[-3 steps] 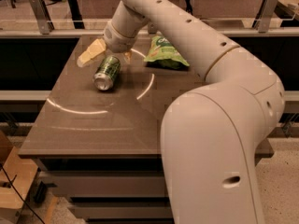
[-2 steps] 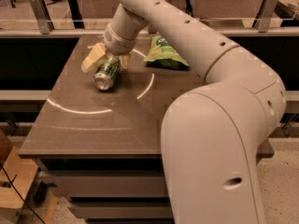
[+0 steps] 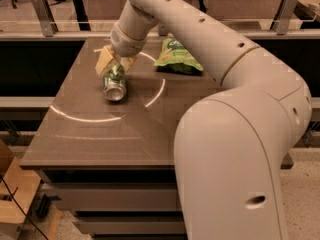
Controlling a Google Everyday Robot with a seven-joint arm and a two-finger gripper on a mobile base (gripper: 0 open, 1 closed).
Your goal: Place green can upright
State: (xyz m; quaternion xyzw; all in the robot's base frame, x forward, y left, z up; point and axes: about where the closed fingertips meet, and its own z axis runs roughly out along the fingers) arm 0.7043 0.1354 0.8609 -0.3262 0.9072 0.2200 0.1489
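The green can (image 3: 115, 81) lies on its side on the brown table (image 3: 100, 134), its silver end facing the front edge. My gripper (image 3: 115, 65) comes down at the can's far end. Its pale yellow fingers (image 3: 103, 60) stand on either side of the can, against its sides. The can still rests on the table top. The far end of the can is hidden behind the gripper.
A flat green snack bag (image 3: 178, 58) lies on the table to the right of the can. My large arm (image 3: 235, 134) covers the table's right side. Rails and dark furniture stand behind the table. A cardboard box (image 3: 12, 194) sits on the floor at the lower left.
The gripper has come down closer over the can's far end and its fingers have drawn in around it. The can has turned slightly, its silver end now pointing more toward the front.
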